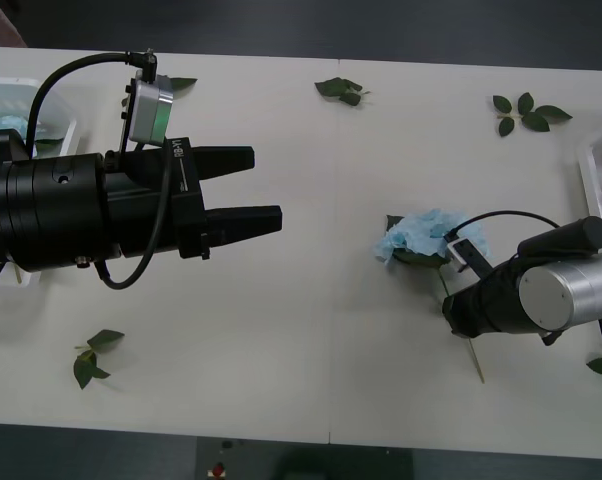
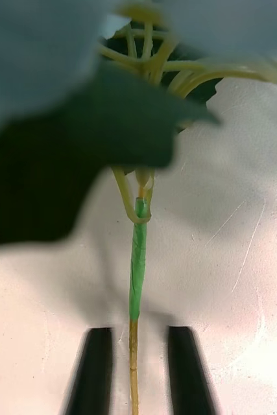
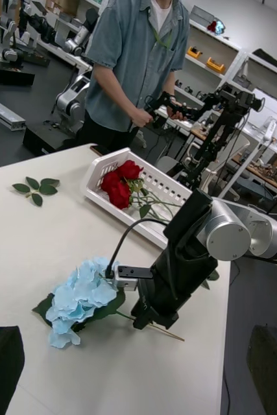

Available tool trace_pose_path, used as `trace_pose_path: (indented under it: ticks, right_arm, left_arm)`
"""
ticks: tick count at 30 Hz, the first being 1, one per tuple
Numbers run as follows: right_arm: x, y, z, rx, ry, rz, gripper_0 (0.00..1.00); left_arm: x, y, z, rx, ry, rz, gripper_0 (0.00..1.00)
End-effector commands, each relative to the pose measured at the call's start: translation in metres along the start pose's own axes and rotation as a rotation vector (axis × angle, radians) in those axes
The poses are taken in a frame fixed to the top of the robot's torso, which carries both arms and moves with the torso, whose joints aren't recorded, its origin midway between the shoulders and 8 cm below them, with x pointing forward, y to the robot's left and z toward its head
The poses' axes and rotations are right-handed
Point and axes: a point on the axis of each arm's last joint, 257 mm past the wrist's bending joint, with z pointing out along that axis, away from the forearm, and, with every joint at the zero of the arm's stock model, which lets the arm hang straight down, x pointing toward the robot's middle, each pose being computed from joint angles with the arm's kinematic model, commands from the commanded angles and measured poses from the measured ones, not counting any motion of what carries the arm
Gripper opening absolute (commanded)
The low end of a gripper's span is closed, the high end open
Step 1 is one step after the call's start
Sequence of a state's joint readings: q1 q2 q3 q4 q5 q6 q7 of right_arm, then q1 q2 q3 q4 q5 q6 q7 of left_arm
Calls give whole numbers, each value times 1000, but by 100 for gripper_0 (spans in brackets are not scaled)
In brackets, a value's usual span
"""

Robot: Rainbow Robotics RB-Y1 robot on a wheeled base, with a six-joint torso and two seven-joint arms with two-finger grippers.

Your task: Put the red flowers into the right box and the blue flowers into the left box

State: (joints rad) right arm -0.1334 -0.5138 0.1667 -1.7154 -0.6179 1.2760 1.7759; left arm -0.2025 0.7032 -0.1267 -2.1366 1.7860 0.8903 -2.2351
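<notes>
Where black fingers (image 2: 93,369) stand apart, blue flower stem (image 2: 137,272) between.

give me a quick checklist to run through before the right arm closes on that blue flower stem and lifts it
1. Stem between the fingers: ok. The thin tan-green stem of the pale-blue ruffled flower runs between the black fingers of the right gripper.
2. Right gripper open: ok, gaps on both sides of the stem.
3. Gripper down at the white table: ok, it sits low over the stem.
4. Left gripper out of the way: ok, open and held apart from the flower.
5. Shallow white left box free to receive: cannot tell, mostly hidden behind the left arm.
6. Red roses sorted: ok, they lie in the white slotted right box.
</notes>
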Motion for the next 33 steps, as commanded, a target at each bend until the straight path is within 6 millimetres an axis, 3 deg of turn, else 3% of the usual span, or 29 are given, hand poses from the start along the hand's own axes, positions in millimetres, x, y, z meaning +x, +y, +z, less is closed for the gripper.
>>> trace_pose_path:
  ticks: [1, 8, 14, 22, 33]
  right_arm:
    - [-26, -1, -10, 12, -54, -48, 0]
    - [-40, -7, -27, 14, -95, -34, 0]
    - [-52, -3, -54, -62, -133, 15, 0]
    - [-85, 16, -103, -217, -278, -33, 0]
    - [-138, 65, -186, -469, -580, -230, 0]
  left_arm:
    - [-10, -4, -3, 2, 2, 115, 100]
    - [-10, -4, -3, 2, 2, 115, 100]
    - [-10, -4, -3, 2, 2, 115, 100]
    - [-10, -4, -3, 2, 2, 115, 100]
    - [-10, -4, -3, 2, 2, 115, 100]
